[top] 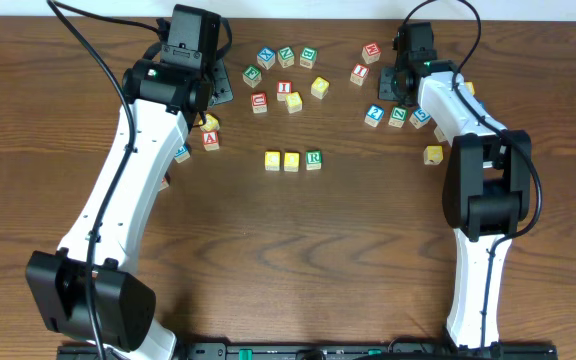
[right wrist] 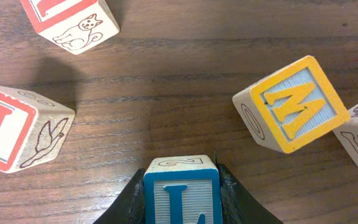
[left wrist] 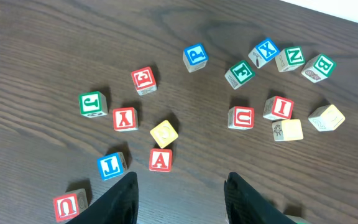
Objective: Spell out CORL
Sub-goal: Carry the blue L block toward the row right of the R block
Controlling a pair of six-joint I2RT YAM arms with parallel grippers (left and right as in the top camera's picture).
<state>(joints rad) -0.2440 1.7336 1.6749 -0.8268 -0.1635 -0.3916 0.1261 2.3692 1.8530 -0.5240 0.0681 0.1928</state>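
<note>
The right gripper (right wrist: 182, 208) pinches the blue L block (right wrist: 181, 183), at 2 o'clock from the row of two yellow blocks (top: 272, 159) and the green R block (top: 313, 158). The left gripper (left wrist: 180, 196) stands spread.

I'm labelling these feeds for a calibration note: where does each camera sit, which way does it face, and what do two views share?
Overhead: fixed above the table, looking down at a slant; left arm, right arm and a row of three cubes show.
Left wrist: on the left arm, well above the wood, facing down; open left pincer at the bottom edge.
Right wrist: low over the wood; right pincer hugs the blue L cube at the bottom edge.
Shared: red A cube, overhead and left wrist.
</note>
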